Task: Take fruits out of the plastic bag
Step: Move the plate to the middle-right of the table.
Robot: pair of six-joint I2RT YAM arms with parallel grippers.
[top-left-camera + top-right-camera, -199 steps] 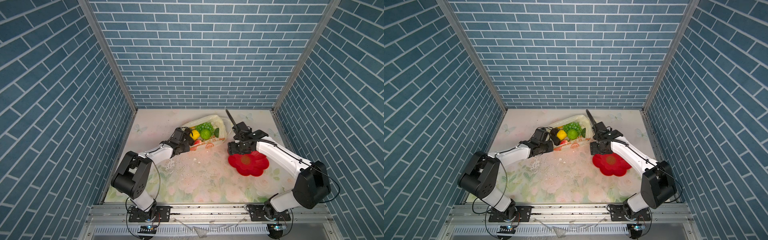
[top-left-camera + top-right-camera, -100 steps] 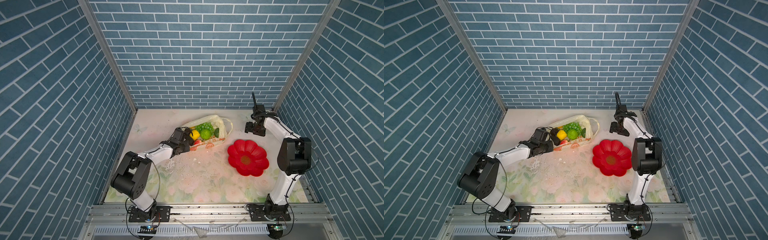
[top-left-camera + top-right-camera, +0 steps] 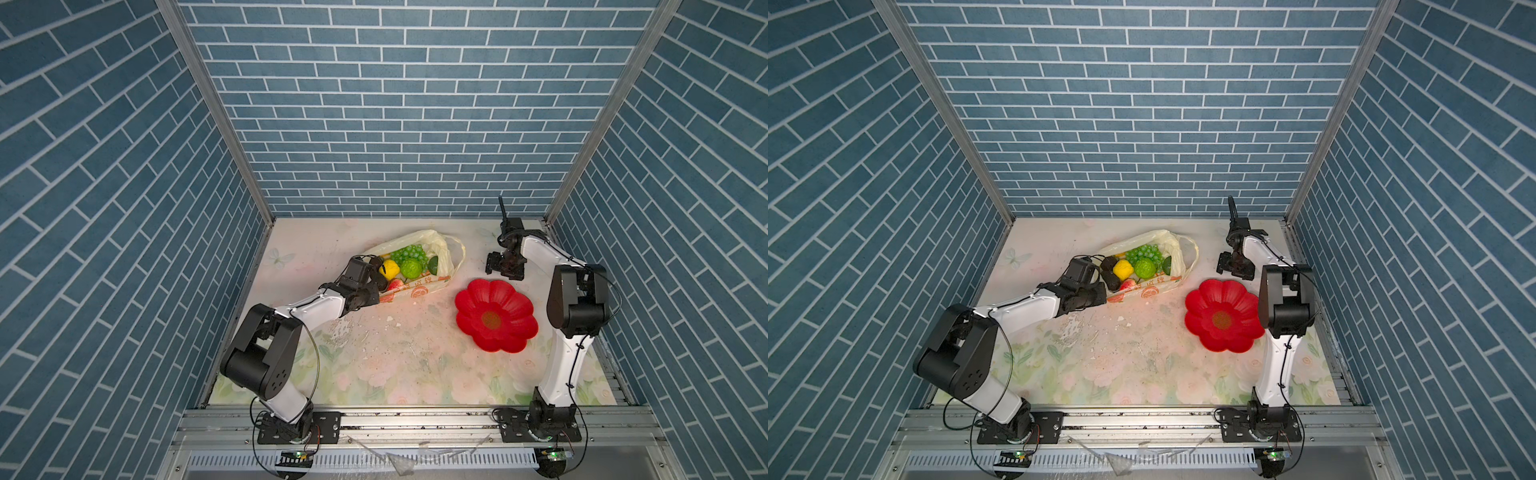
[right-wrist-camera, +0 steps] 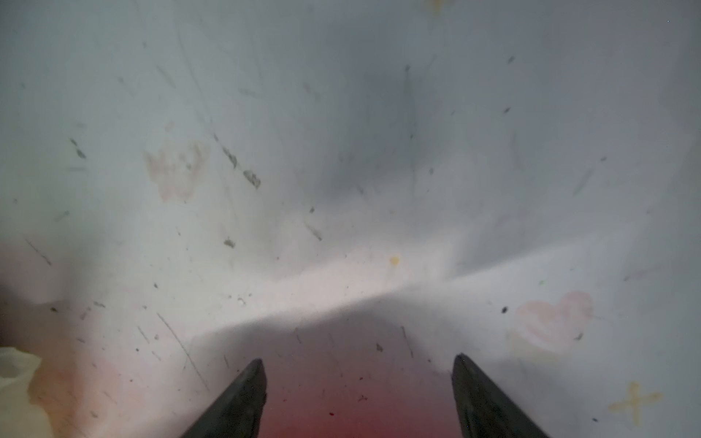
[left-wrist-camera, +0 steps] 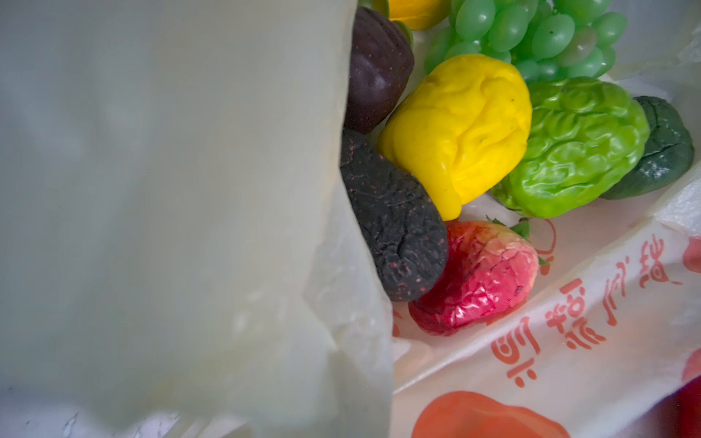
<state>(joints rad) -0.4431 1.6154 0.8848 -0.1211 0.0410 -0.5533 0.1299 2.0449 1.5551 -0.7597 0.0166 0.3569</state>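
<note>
Fruits [image 3: 405, 266]: heaped inside the plastic bag [image 3: 440, 245], none out yet.
Bag axis: slants from the left arm's side toward the far right, with the loop handles at the right arm's end.
Left gripper [image 3: 368, 286]: closed at the bag's near edge, seemingly pinching its film; the fingers are hidden.
Right gripper [image 4: 359, 360]: wide and empty, over bare table beside the red plate [image 3: 494, 316], apart from the bag.
Free arm: the right; the fruits lie to its left, past the handles.

The pale-yellow plastic bag [image 3: 415, 239] lies open, green, yellow, red and dark fruits [image 3: 410, 268] clustered inside.
</note>
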